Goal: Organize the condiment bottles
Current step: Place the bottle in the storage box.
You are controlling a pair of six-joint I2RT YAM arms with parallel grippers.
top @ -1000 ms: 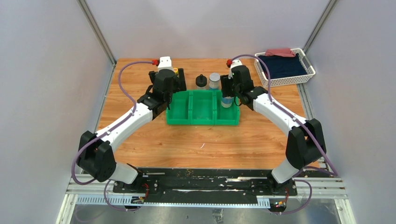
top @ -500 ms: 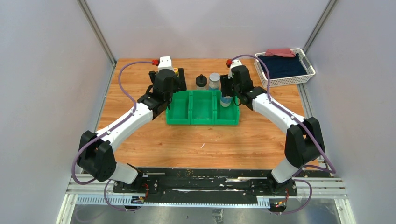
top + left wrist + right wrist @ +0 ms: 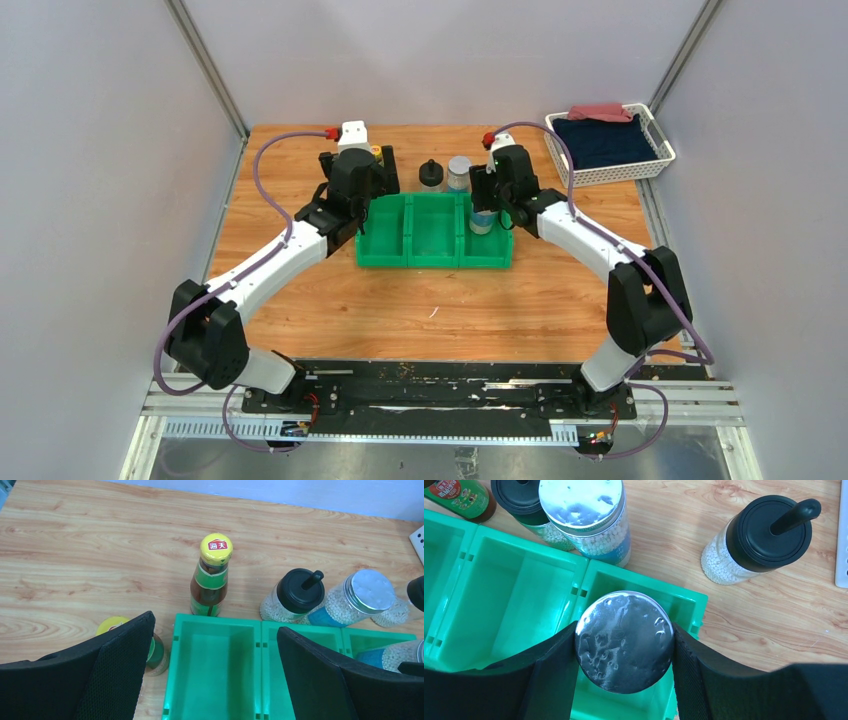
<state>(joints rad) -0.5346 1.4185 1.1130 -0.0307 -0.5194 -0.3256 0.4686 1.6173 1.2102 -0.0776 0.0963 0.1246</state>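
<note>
1. My right gripper (image 3: 624, 627) is closed on a shaker (image 3: 624, 647). My two black fingers (image 3: 551, 675) press its sides just under the silver lid.
2. That shaker stands straight up in the right part of the green bin (image 3: 519, 595), at the far end. I cannot tell if its bottom touches the bin floor.
3. At 12 o'clock from it, just behind the bin wall, a second shaker (image 3: 584, 515) stands on the wooden table (image 3: 774, 615). A black-lid bottle (image 3: 519, 497) is just beside that one, at 11 o'clock from my grip.
4. At 2 o'clock, outside the bin's far corner, a second black-lid bottle (image 3: 764, 537) stands near my right finger but apart from it.
5. Farther off at 2 o'clock, well apart, a white basket (image 3: 620, 172) holds a dark blue cloth (image 3: 605, 143) and a red cloth (image 3: 600, 112).
6. My left gripper (image 3: 215, 627) is spread wide with nothing between its fingers. It hangs over the left part of the bin.
7. At 12 o'clock from it, a brown bottle (image 3: 211, 575) with a yellow cap stands straight up, just behind the bin wall.
8. At 9 o'clock, a second brown bottle (image 3: 159, 652) stands just beside the bin's left wall. My left finger (image 3: 110, 675) hides part of it.
</note>
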